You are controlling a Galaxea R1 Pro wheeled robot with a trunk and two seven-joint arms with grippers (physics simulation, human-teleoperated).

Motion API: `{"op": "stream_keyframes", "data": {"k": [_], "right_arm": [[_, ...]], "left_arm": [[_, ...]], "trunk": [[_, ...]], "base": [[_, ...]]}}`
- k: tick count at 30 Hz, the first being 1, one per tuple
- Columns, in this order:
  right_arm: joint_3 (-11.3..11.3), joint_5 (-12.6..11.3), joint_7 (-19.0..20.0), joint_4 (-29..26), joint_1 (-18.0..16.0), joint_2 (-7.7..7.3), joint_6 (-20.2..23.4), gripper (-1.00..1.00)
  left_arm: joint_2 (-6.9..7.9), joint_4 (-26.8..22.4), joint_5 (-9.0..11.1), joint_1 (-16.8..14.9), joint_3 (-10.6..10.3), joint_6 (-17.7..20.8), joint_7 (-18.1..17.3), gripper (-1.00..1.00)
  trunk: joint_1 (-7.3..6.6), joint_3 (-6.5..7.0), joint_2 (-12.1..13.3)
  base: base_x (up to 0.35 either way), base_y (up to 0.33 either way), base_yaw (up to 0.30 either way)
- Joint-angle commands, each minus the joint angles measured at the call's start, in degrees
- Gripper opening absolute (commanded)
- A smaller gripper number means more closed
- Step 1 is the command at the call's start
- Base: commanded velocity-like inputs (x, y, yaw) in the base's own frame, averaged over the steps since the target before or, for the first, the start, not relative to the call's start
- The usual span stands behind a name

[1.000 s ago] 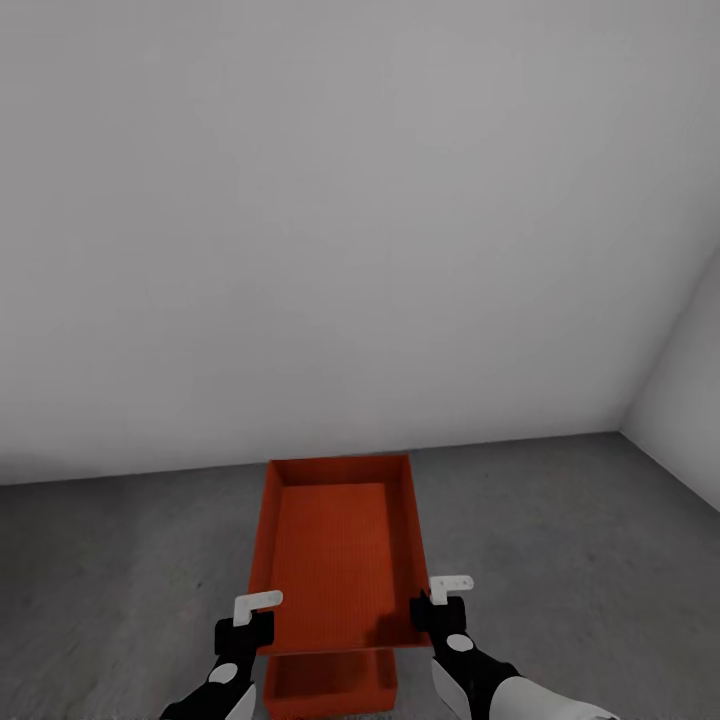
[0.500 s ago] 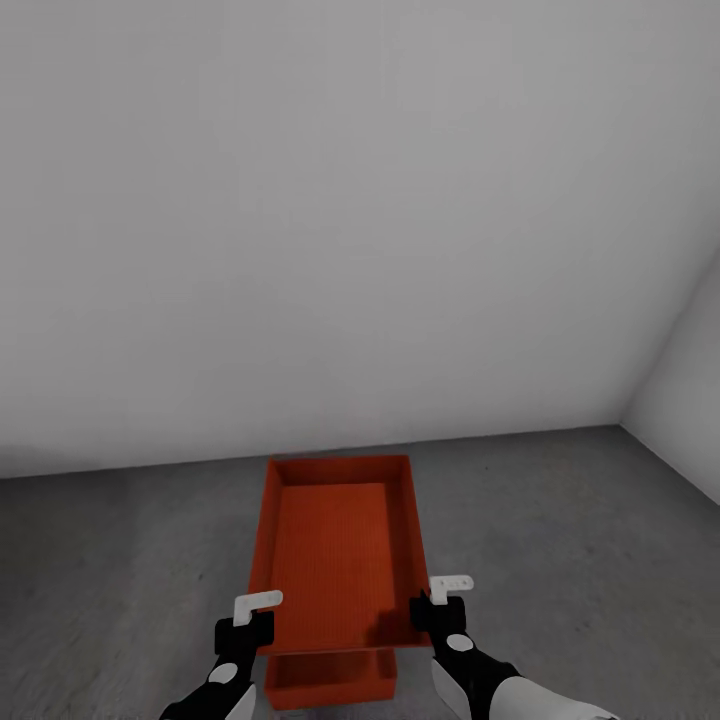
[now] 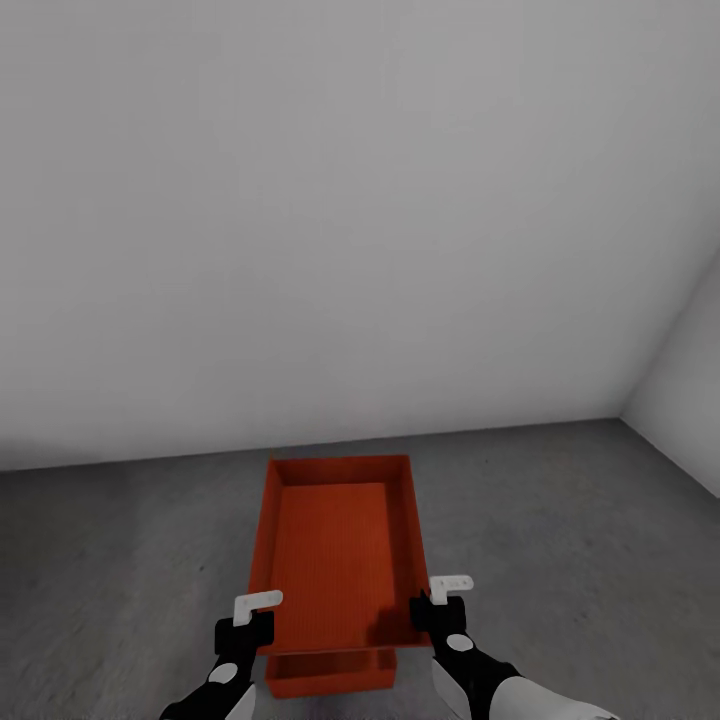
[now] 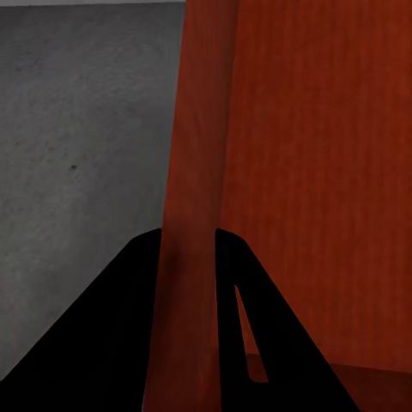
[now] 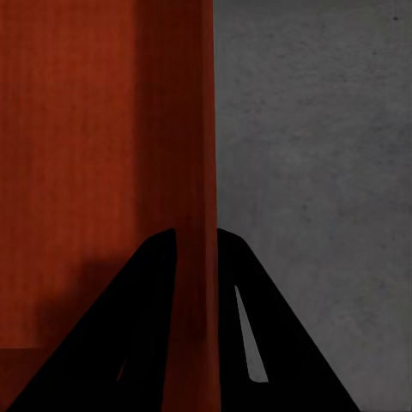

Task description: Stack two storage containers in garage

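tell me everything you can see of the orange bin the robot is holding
The held bin is an orange-red, open-topped rectangular box with smooth, plastic-looking walls and a finely ribbed bottom, and it is empty. It sits level, long axis pointing away from the robot. The left gripper and right gripper pinch its side walls. A second bin lies below it.

Pale grey far wall (image 3: pixel 350 220) met a second pale wall (image 3: pixel 690 390) at the right, forming a corner; both were bare and evenly lit.

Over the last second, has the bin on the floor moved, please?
No. The floor bin shifted up the head view by about as much as the wall's foot, so the camera moved, not the bin.
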Motion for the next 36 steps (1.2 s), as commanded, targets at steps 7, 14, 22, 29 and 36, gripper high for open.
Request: {"op": "stream_keyframes", "data": {"k": [7, 14, 22, 29, 36], "right_arm": [[-0.74, -0.46, 0.16, 0.07, -0.02, 0.2, -0.04, -1.0], [-0.74, -0.46, 0.16, 0.08, -0.02, 0.2, -0.04, -1.0], [-0.76, -0.46, 0.16, 0.07, -0.02, 0.2, -0.04, -1.0], [-0.76, -0.46, 0.16, 0.08, -0.02, 0.2, -0.05, -1.0], [-0.76, -0.46, 0.16, 0.11, -0.02, 0.2, -0.04, -1.0]], "left_arm": [[-0.1, -0.1, -0.52, -0.1, 1.94, -0.08, 0.3, -1.0], [-0.1, -0.09, -0.52, -0.07, 1.94, -0.06, 0.3, -1.0], [-0.1, -0.09, -0.52, -0.09, 1.94, -0.08, 0.3, -1.0], [-0.1, -0.07, -0.52, -0.09, 1.94, -0.06, 0.3, -1.0], [-0.1, -0.1, -0.52, -0.09, 1.94, -0.07, 0.3, -1.0]], "trunk": [[0.01, -0.72, -0.07], [0.01, -1.36, -0.07], [0.01, -2.1, -0.07], [0.01, -2.74, -0.07], [0.01, -3.38, -0.07]], "base": [[0.0, 0.0, 0.0], [0.0, 0.0, 0.0], [0.0, 0.0, 0.0], [0.0, 0.0, 0.0], [0.0, 0.0, 0.0]]}}
